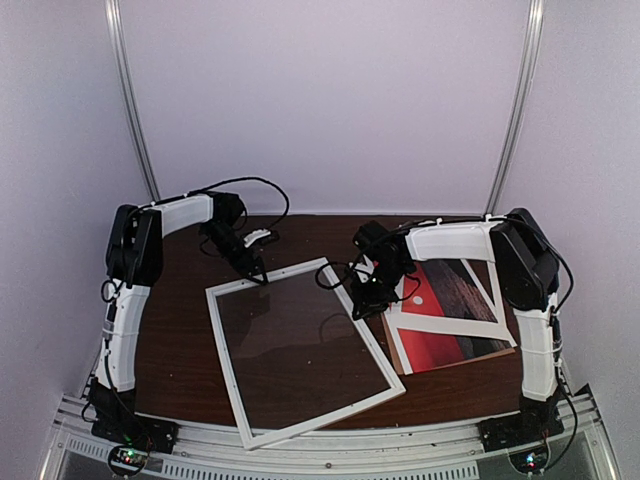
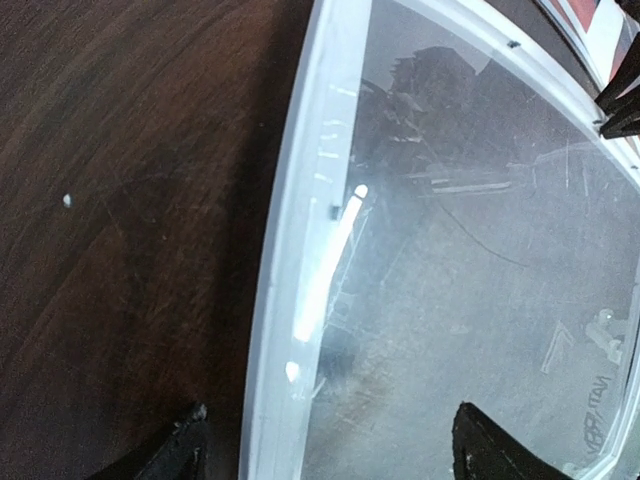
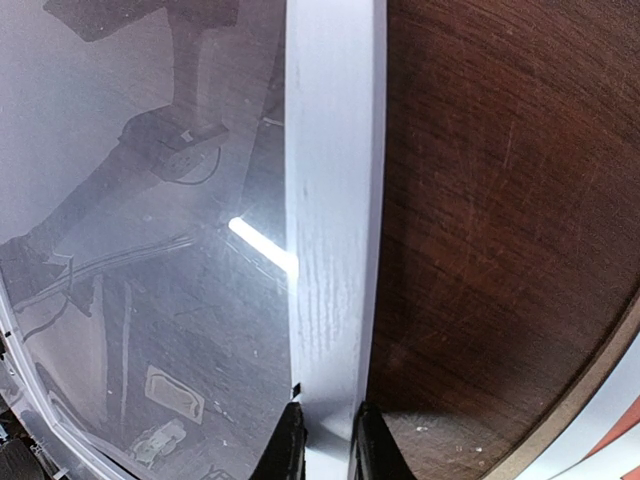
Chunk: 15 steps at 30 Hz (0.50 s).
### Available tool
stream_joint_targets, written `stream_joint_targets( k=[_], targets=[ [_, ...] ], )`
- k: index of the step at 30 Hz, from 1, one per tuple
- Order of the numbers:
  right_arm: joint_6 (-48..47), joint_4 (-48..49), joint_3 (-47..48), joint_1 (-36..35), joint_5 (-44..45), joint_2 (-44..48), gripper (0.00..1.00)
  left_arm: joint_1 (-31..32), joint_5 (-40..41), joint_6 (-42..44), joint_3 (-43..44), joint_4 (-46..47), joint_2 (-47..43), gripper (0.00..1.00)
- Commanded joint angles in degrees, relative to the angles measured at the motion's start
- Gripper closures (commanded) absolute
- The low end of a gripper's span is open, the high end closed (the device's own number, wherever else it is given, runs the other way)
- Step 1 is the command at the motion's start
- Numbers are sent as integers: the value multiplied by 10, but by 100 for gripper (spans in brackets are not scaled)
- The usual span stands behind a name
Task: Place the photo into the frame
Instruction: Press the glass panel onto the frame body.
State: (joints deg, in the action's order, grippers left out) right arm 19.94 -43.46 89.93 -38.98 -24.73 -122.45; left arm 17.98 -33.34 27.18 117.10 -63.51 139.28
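Tabletop point(image 1: 180, 340) of dark brown wood, seen from above, with two arms reaching in from the near edge.

At the left, your left gripper point(image 2: 330, 430) is released. Its fingers stand wide apart on either side of the far-left rail of the frame point(image 2: 285, 300), and neither appears to touch it.

The frame lies flat in the middle of the table, turned at a slant, and a clear glossy pane point(image 1: 300, 350) fills it. The frame looks rigid and light. The thin white rail is the place to hold it, because the pane looks slick, already shows scratches, and may be fragile.

On the frame's far-right rail, your right gripper point(image 3: 328, 445) is clenched, pinching the rail between both fingers. Black cables point(image 1: 335, 272) from that arm hang over the nearby corner.

At the right, just beside the frame, the photo point(image 1: 435, 348) lies flat, red sky uppermost. It is probably a thin, bendable sheet, hard to pinch while it lies flat, so aim for an exposed edge.

A white mat point(image 1: 460, 326) lies across the photo and covers part of it. You will likely have to clear the mat first. The right arm also hangs over the photo's far side.
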Motion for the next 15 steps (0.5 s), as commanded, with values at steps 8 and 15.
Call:
stream_joint_targets(
  k=[8,15],
  targets=[
    [17,54,-31,-5,3,-59,94,41,140,20,-43,2,11,21],
    [31,73,-30,-5,15,-30,100,35,123,12,-29,2,0,22]
  ],
)
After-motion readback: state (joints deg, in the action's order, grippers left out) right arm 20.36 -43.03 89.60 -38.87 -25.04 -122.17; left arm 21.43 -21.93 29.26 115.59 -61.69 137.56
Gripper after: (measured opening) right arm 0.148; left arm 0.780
